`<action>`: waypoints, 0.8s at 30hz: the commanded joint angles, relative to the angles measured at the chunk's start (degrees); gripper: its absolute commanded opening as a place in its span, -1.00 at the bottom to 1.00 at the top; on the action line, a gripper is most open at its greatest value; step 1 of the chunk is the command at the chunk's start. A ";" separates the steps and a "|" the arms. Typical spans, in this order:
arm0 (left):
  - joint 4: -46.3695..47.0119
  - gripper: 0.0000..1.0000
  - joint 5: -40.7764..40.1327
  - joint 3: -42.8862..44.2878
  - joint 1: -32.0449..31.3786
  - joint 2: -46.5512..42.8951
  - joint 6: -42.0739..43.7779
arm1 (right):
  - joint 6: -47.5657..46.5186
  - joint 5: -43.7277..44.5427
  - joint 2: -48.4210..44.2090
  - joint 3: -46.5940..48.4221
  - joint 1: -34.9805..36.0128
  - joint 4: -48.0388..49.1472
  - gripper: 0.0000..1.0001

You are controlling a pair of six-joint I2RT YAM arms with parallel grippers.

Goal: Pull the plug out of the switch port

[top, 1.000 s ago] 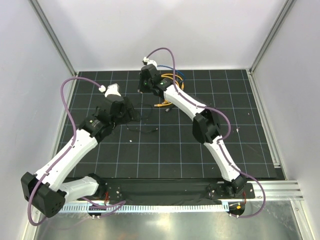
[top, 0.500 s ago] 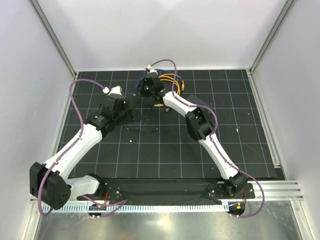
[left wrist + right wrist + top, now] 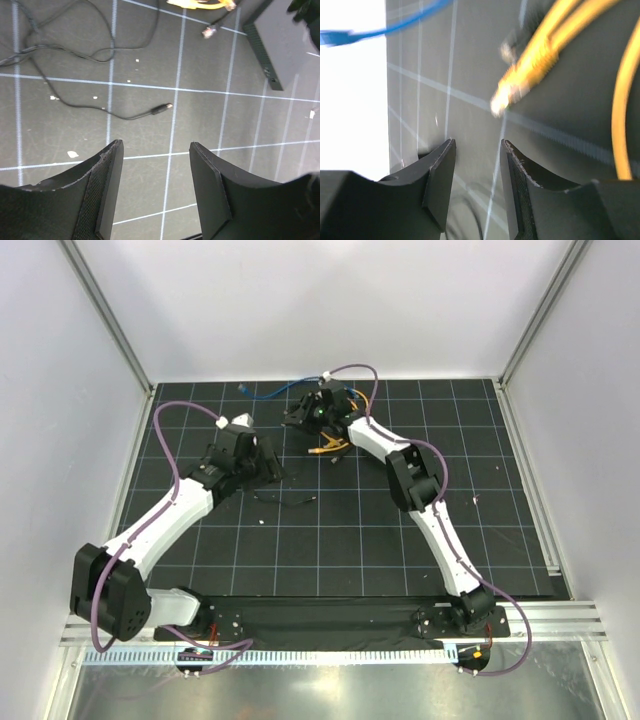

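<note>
The switch box (image 3: 287,45) is a flat matte dark box at the upper right of the left wrist view. Its near edge (image 3: 263,55) shows sockets with no plug in them. In the top view my right arm (image 3: 298,417) covers most of it. A blue cable (image 3: 275,392) runs left from there, and its plug end (image 3: 243,388) lies loose near the back wall. It also shows in the right wrist view (image 3: 340,37). My right gripper (image 3: 477,142) is open and empty, near a yellow cable's plug (image 3: 507,95). My left gripper (image 3: 155,145) is open and empty above the mat (image 3: 268,468).
A thin black wire (image 3: 162,108) with a small tip lies on the gridded mat ahead of the left gripper, also seen from above (image 3: 290,502). A clear plug on a black cable (image 3: 209,33) and yellow cable loops (image 3: 330,445) lie by the box. White walls close off the back and sides.
The left gripper has moved right, toward the middle of the mat. The right gripper has shifted right at the back. The blue cable now stretches out to the left with its plug end loose.
</note>
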 commanded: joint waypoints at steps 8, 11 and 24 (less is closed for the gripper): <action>6.83 0.01 6.55 0.64 -2.20 2.69 -4.66 | -13.33 -1.84 -30.58 -24.08 -6.19 -10.03 0.11; 8.33 -0.11 6.12 4.57 -6.49 7.86 -5.63 | -18.27 -1.74 -33.67 -27.86 -11.97 -15.67 0.14; 17.99 -0.26 11.82 23.40 -12.76 36.33 -17.14 | -29.52 -5.96 -39.74 -41.31 -26.68 -19.72 0.25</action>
